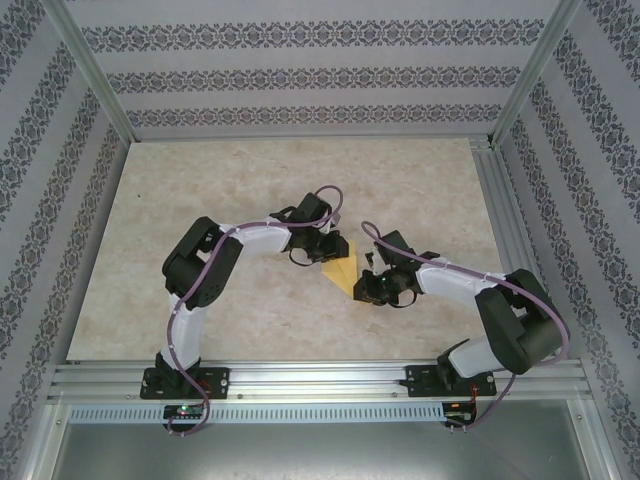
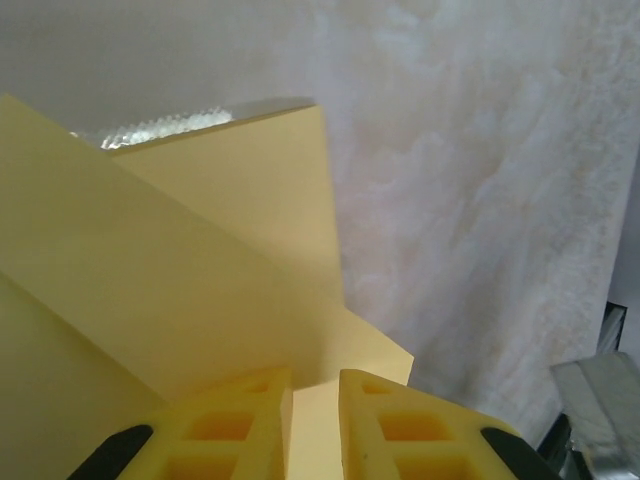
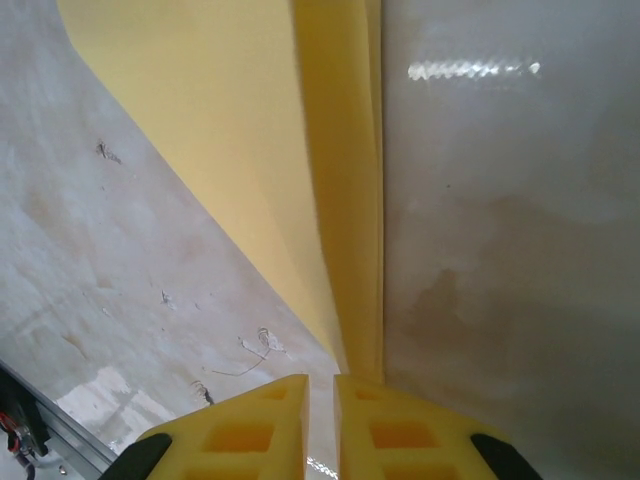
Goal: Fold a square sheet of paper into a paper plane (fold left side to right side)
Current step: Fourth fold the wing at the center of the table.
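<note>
Paper (image 1: 342, 270) sits mid-table (image 1: 250, 180), wedged btwn the two grippers, creased, no longer a flat square. In top view it's small and partly covered by both wrists, so outline and fold count are unclear. Left gripper (image 1: 322, 250) is at the paper's far-left edge, right gripper (image 1: 368, 285) at its near-right edge. Left wrist cam: fingers (image 2: 240, 420) nearly together w/ a narrow slot. Paper colour shows in the slot, but the tips are cut off at the frame bottom, so can't tell if they actually bite the sheet. Overlapping layers fan out ahead, one flap w/ a straight vertical edge, and the left part runs out of frame. Right wrist cam: fingers (image 3: 400, 430) pressed close, not pinching the raised folded ridge, which runs down behind the right finger. One wing slopes away up-left, its top cropped. Ridge's lower end is hidden behind that finger. Marbled table surface is blurry on either side.
</note>
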{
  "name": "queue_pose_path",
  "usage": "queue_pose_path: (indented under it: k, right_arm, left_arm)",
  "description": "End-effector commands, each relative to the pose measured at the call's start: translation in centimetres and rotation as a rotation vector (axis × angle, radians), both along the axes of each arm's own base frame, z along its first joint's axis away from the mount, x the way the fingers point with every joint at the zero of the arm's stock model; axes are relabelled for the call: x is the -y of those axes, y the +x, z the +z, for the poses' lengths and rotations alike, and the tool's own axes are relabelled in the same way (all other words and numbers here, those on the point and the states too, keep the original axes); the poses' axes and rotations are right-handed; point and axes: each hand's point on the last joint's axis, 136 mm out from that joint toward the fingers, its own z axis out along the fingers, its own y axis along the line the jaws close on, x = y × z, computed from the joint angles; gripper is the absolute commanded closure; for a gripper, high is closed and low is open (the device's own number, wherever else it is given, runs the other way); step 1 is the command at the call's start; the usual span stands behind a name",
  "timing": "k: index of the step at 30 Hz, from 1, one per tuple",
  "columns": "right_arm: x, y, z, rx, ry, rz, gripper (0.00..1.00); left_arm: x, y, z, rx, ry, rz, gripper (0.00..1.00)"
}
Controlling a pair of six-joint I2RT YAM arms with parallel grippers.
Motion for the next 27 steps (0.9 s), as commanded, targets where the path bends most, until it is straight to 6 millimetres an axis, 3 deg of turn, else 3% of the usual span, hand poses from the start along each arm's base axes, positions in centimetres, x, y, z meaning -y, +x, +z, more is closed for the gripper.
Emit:
queue_pose_path:
  k: [1, 10, 23, 27]
  right_arm:
    - [-0.8, -0.1, 0.6, 0.008, 0.025, 0.013, 0.85]
    - [-1.1, -0.6, 0.3, -0.014, 0.011, 0.034, 0.85]
    - [-1.4, 0.7, 0.4, 0.000, 0.042, 0.007, 0.85]
    - [-0.8, 0.7, -0.4, -0.018, 0.053, -0.016, 0.85]
  left_arm:
    - [0.6, 1.3, 0.0, 0.032, -0.009, 0.018, 0.79]
    - [-0.3, 1.1, -2.4, 0.010, 0.056, 0.027, 0.80]
    - [-0.5, 0.9, -2.7, 0.006, 0.069, 0.027, 0.80]
    - [-0.6, 0.9, -2.8, 0.004, 0.070, 0.030, 0.80]
